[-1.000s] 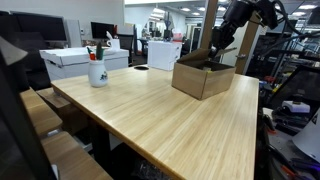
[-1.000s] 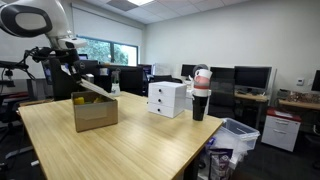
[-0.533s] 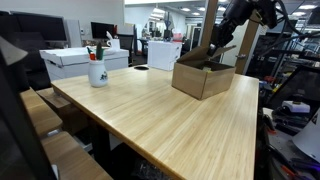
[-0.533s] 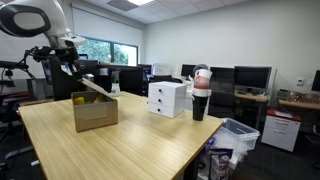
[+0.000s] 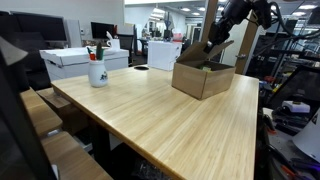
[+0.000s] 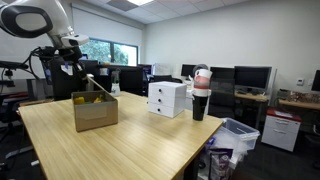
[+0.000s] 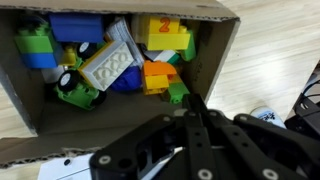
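Black-and-white robot arm (image 6: 40, 25) is bent over at the elbow, its forearm slanting downward. The pincer (image 5: 212, 45) points down and hangs just over the open top of the brown cardboard box (image 5: 203, 76). Both exterior views show it above the rim and touching the box's raised flap; in the other exterior view the pincer (image 6: 78, 73) sits over the box's far corner.

In the wrist view the two dark fingers (image 7: 200, 125) meet at the tip with no gap. Pincer (image 7: 192, 100) reads as fully closed, with nothing seen between the fingers.

Only writing: a red "2" on the yellow toy block (image 7: 165, 36). Nothing else is legible.

The box sits on the light wooden table (image 5: 170, 125), directly below the pincer. Its contents, beyond the fingertips:
- blue toy brick (image 7: 75, 24), far corner
- green toy brick (image 7: 34, 42), beside the blue one
- grey-white studded plate (image 7: 110, 63), lying tilted in the middle
- orange toy block (image 7: 156, 75), near the fingertips
- green toy piece (image 7: 75, 94), against the right wall

The pieces are heaped loosely and touch each other.

Well away from the pincer on the same table:
- white mug with red and green items (image 5: 97, 72)
- white small drawer unit (image 6: 166, 98)
- black cup with pink-white top (image 6: 201, 95)
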Available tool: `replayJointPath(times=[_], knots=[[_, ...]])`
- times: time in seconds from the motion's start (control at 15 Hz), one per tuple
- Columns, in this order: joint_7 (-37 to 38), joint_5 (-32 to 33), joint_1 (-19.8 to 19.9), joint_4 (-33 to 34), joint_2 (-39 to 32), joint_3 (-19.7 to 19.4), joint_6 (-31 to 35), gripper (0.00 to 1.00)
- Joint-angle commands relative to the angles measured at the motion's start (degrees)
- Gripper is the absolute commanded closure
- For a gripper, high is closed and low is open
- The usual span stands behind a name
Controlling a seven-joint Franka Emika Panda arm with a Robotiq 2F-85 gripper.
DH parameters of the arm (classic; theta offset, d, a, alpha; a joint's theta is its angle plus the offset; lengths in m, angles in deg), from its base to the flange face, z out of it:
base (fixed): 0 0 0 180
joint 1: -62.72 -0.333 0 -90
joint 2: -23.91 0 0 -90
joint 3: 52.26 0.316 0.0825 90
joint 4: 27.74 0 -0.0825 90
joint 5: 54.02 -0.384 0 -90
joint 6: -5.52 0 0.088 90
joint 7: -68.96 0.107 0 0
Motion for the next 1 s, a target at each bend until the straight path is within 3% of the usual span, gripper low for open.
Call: replayJointPath(times=[0.0,0.93], knots=[[-3.19,1.28,-0.23,0.13,-0.79,-1.53,1.39,0.96],[-1.66,8.00,1.65,10.02,-8.74,0.38,-1.92,0.96]])
